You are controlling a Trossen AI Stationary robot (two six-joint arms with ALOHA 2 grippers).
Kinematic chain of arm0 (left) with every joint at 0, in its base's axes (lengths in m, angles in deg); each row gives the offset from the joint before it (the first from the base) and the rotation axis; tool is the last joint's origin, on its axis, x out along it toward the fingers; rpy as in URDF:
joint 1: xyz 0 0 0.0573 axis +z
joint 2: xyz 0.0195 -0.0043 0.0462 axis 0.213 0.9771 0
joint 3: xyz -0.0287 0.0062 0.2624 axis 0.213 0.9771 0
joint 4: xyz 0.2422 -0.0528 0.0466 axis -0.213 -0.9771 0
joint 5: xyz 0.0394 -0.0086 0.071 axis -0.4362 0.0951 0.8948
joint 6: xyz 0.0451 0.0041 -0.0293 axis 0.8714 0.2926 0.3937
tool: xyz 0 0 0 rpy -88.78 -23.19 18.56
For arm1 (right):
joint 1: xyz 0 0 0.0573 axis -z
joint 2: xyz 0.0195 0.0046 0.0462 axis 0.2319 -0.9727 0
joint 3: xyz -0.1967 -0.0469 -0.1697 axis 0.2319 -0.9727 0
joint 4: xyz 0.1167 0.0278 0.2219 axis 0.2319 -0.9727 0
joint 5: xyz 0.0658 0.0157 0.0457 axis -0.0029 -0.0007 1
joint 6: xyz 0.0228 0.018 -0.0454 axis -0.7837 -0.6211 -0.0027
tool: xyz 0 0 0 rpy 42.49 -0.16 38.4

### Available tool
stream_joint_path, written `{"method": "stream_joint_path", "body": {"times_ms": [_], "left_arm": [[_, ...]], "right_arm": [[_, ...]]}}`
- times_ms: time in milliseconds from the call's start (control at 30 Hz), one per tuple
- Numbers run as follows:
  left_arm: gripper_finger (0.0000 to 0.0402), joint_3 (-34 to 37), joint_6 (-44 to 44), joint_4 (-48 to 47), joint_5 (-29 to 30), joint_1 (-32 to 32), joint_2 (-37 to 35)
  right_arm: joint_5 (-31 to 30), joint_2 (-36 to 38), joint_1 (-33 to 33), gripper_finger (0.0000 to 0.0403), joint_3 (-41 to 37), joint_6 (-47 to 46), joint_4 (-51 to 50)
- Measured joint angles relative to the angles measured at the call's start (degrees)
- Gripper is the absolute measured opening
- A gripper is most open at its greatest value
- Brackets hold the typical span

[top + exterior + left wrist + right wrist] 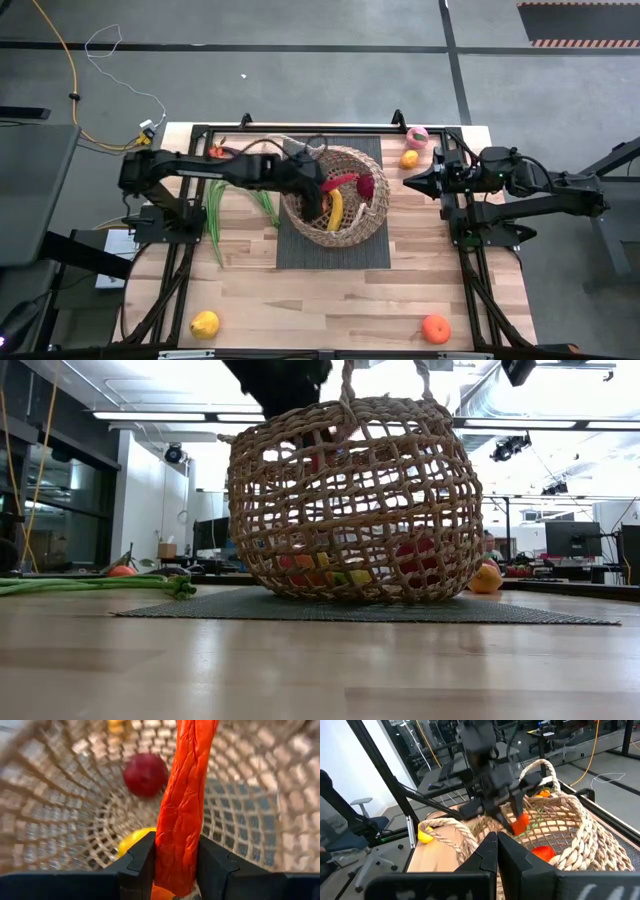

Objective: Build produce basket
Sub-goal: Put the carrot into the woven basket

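The tan wicker basket [335, 196] stands on a dark mat [300, 250] at the table's middle; it also shows in the low view [345, 500]. My left gripper [320, 198] reaches down into the basket and is shut on a long red pepper. A banana [335, 209], a red pepper [343, 181] and a dark red fruit [145, 774] lie in the basket. My right gripper [408, 183] is shut and empty, just right of the basket, pointing at it. My left gripper pinches the long pepper's near end [175, 865] between its two fingers. The fingers come from above, slanting down into the basket, and the long pepper runs on along them past the tips. In the right wrist view the long pepper hangs below the fingers inside the basket.
Long green bean stalks [215, 215] lie left of the mat. An orange fruit [410, 159] and a pink fruit [417, 137] sit at the far right, a lemon [204, 324] near left, an orange [435, 328] near right, a red piece [217, 152] far left.
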Motion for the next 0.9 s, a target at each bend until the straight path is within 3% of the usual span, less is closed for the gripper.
{"method": "stream_joint_path", "body": {"times_ms": [267,533,900], "left_arm": [[0.0104,-0.02,-1.07,2.70,0.04,0.77,8.16],[0.0104,-0.02,-12.09,7.29,-1.44,2.96,12.84],[0.0104,0.00,-8.33,12.20,-1.44,5.05,18.16]], "right_arm": [[0.00,0.00,0.00,0.0000,0.00,-0.23,-0.03],[0.00,-0.01,-0.02,0.0000,0.00,-1.95,-0.02],[-0.48,-0.03,0.00,0.0000,0.00,-1.98,0.01]]}}
